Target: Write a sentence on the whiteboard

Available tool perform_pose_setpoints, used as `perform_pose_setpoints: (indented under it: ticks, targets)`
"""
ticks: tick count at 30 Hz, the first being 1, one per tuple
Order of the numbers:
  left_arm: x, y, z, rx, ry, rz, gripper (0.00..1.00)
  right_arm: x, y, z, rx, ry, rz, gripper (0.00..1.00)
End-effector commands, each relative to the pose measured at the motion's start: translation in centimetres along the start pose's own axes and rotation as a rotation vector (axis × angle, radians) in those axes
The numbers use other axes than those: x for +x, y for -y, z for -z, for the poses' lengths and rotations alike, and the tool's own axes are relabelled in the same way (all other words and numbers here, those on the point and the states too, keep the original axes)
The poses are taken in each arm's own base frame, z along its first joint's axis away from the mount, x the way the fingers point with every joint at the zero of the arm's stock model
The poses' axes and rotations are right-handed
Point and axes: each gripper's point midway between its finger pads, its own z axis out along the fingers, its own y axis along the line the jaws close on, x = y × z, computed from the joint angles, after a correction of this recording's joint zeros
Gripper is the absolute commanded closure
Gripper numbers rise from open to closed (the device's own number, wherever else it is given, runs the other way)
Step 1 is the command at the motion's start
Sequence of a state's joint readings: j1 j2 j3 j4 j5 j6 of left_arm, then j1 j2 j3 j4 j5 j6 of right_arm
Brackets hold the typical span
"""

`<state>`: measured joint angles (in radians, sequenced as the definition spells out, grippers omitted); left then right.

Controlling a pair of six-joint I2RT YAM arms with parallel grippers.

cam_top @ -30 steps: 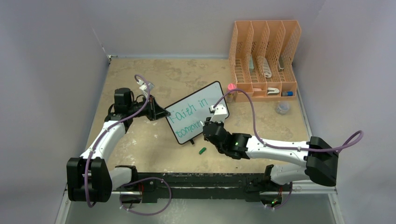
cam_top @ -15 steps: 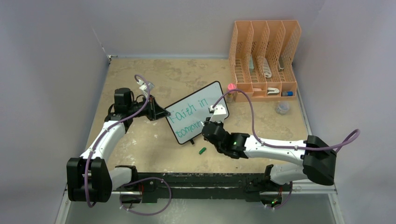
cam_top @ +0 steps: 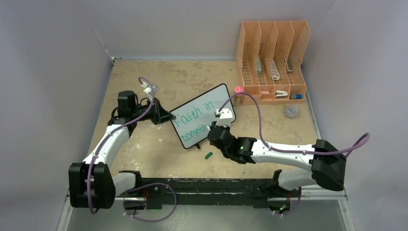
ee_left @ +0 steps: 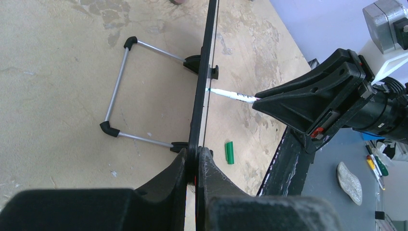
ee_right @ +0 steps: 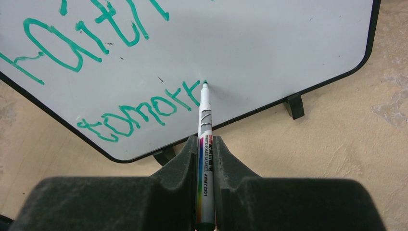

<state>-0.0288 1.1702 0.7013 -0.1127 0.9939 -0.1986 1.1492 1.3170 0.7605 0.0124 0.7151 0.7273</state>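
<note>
Here's the bench [cam_top: 144,149], with the orange file rack [cam_top: 272,60] behind the whiteboard [cam_top: 211,103] at its right. The whiteboard stands tilted mid-bench on its feet. The left fingers [ee_left: 196,154] pinch the whiteboard's left edge. The right fingers [ee_right: 206,144], in front of the whiteboard, pinch a marker [ee_right: 204,125], tip touching the whiteboard. The sentence [cam_top: 192,114] reads "Faith in tomorr". A green cap [cam_top: 208,155] lies just before the whiteboard.

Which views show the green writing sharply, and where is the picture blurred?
Right wrist: the sentence is sharp, evenly lit; the right claw holding the marker is dark. Left wrist: the whiteboard shows edge-on, no writing; the left claw is blurred. Top external: lettering small, soft.
</note>
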Motion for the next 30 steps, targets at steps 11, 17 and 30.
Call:
perform_pose_setpoints:
  ticks: [11,17,30]
  targets:
    - [0.3,-0.6,-0.1,-0.047,-0.019,-0.001,1.00,1.2,0.6,0.0,0.005,-0.031,-0.028,1.00]
    - [0.3,-0.6,-0.1,-0.047,-0.020,-0.001,1.00,1.2,1.4,-0.1,0.042,-0.024,-0.019,1.00]
    - [0.3,-0.6,-0.1,-0.045,-0.020,0.000,1.00,-0.8,1.1,-0.3,0.063,0.050,-0.028,1.00]
